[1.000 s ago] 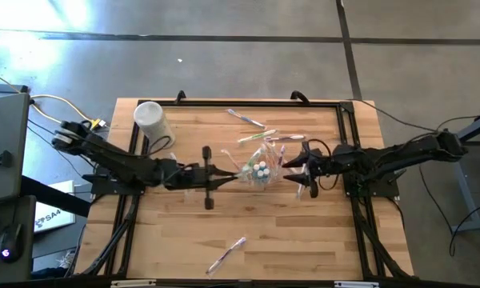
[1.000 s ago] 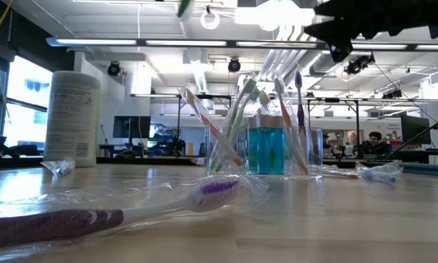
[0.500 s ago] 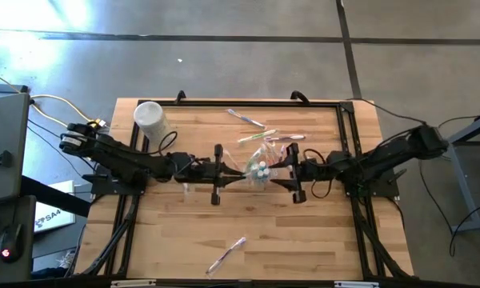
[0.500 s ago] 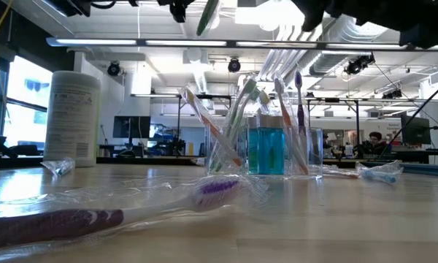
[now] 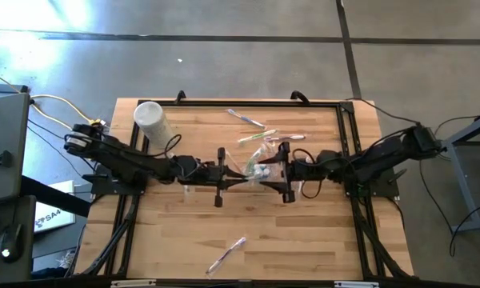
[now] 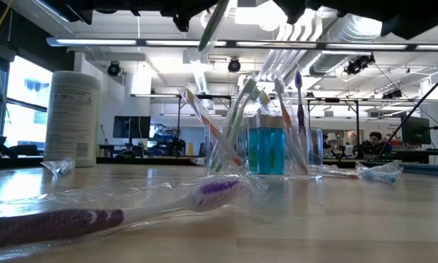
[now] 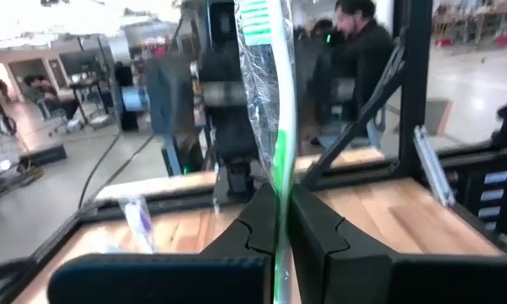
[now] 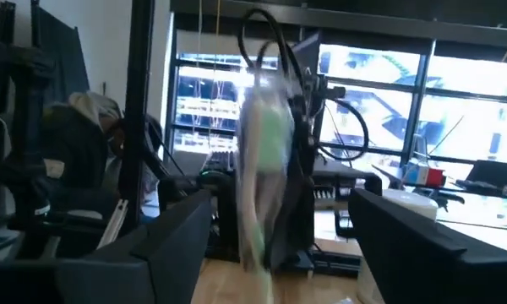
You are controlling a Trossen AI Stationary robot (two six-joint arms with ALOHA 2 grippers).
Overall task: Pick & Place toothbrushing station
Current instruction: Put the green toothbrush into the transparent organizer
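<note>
The toothbrushing station, a clear plastic holder with several toothbrushes and a blue box in it, stands on its base at the table's middle; it also shows in the low view. My left gripper is just left of it and above it, shut on a green toothbrush in a clear wrapper. My right gripper is just right of the holder, open. In the right wrist view its two fingers stand wide on either side of the blurred green toothbrush, apart from it. My left gripper pinches the wrapped toothbrush's handle between its two fingers, wrapper and all. The fingers come level from the table's left. The toothbrush is lifted clear and tilted steeply above the holder, its bristle end away from the fingers.
A tall white tub stands at the far left. Wrapped toothbrushes lie at the far middle and near the front edge. A purple wrapped one lies close to the low camera. People show beyond the table.
Both grippers have come toward each other over the holder: my left one toward the table's right with the green toothbrush, my right one toward the table's left. The holder has stayed where it was.
</note>
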